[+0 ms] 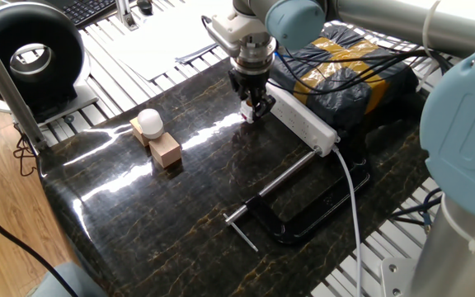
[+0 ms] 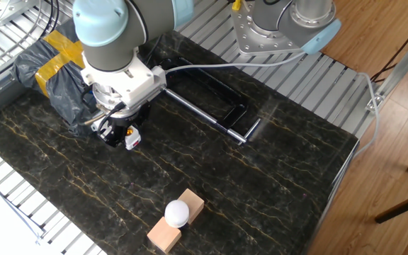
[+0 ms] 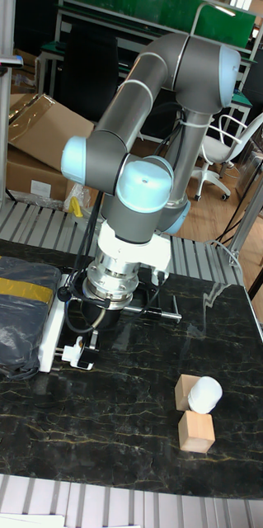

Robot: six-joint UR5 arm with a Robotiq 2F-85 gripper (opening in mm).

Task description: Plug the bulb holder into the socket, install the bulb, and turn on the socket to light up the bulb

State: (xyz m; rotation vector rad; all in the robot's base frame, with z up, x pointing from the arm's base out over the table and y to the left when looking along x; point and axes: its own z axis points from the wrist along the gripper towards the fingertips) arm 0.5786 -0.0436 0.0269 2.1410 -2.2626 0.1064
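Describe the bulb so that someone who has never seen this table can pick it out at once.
Start at the dark marble table and look to the side far from the gripper and the socket. Two tan wooden cubes sit there together. The bulb is the white round-topped thing beside them, the only rounded white item there.

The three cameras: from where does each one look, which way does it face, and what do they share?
One fixed view: high off a table corner, looking down past the bulb to the gripper beside the socket; wrist and a large arm joint show.
The other fixed view: high on the opposite side; bulb nearest, arm and robot base show.
Tall fixed view: lower, looking down at a slant, facing the whole arm.
All share bulb, gripper and wooden blocks.
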